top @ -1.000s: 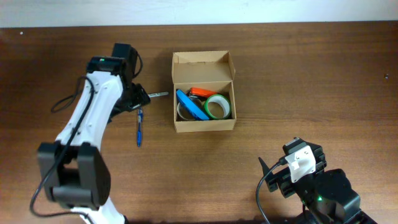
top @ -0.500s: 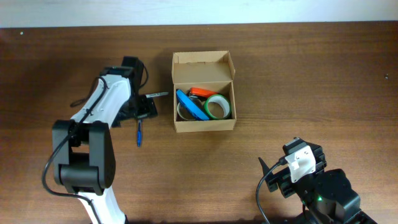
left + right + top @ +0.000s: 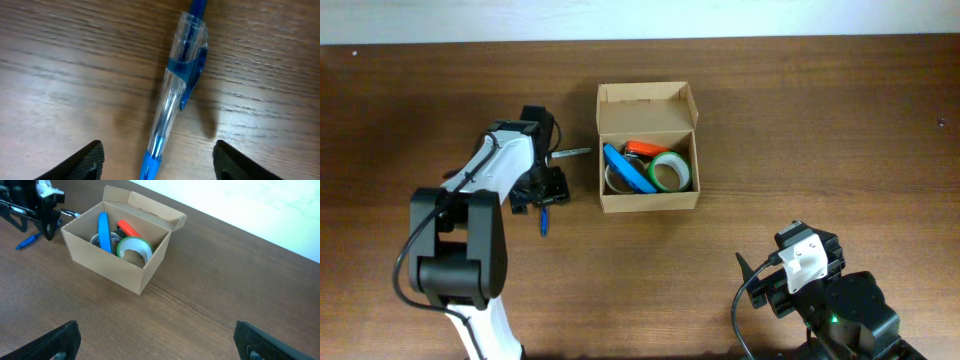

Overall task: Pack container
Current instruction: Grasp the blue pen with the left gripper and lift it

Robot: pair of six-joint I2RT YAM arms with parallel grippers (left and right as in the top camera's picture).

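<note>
The tan cardboard container (image 3: 649,198) stands open at the table's middle, its lid flap folded back. It holds a green tape roll (image 3: 671,171), a flat blue packet (image 3: 627,167), an orange item (image 3: 646,148) and another roll. It also shows in the right wrist view (image 3: 107,270). A blue pen (image 3: 544,215) lies on the table left of the box. My left gripper (image 3: 542,189) is open and hangs low over the pen (image 3: 172,110), a finger on either side of it. My right gripper (image 3: 760,285) is open and empty near the front right.
A thin grey marker pen lies on the table between the left arm and the box. The table's far edge meets a white wall (image 3: 640,18).
My left gripper has moved toward the front and down, from beside the grey marker pen to over the blue pen. The right arm has not moved.
</note>
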